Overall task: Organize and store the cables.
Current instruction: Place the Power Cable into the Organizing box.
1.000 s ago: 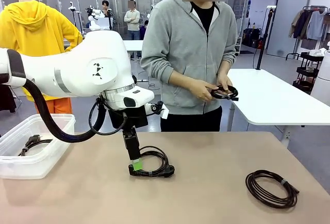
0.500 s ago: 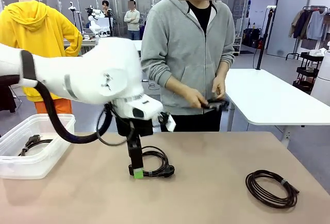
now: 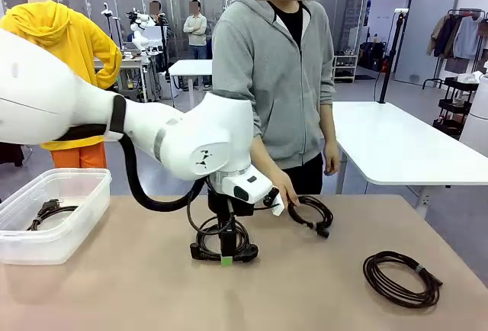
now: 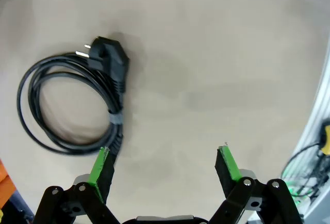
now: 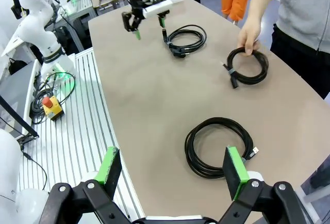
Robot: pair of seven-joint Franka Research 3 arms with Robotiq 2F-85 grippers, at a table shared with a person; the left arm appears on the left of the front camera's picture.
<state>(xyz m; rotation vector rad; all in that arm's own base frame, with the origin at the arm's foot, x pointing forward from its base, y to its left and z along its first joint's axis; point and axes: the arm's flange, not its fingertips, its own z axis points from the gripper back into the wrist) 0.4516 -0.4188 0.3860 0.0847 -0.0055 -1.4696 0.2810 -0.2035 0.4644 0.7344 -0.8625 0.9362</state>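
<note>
The step in hand looks like the pickup of the middle cable (image 3: 245,252). The left gripper (image 3: 226,257) hangs fingers-down over it at the lower centre of the front view, jaws spread wide and holding nothing. In its wrist view the coil sits left of centre. One green pad (image 4: 101,166) is right at the strands by the tape band, and the other is over bare table (image 4: 206,53). I'd say the next move calls for a small sideways shift so the bundle lies between the pads. After that comes a squeeze and a carry to the bin (image 3: 69,243) at the left edge, where one cord (image 3: 47,213) already lies.

Just right of the middle cable, a person's hand (image 3: 286,191) rests on a second coil (image 3: 309,213). A third coil (image 3: 402,277) lies apart at the lower right. The right gripper (image 5: 172,172) hovers near it, also wide and empty.

The cables are smooth, rubbery black cord wound in round loops. The middle one ends in a chunky moulded plug with two metal pins. The bin is translucent plastic with rounded corners, and the tabletop is matte tan.
</note>
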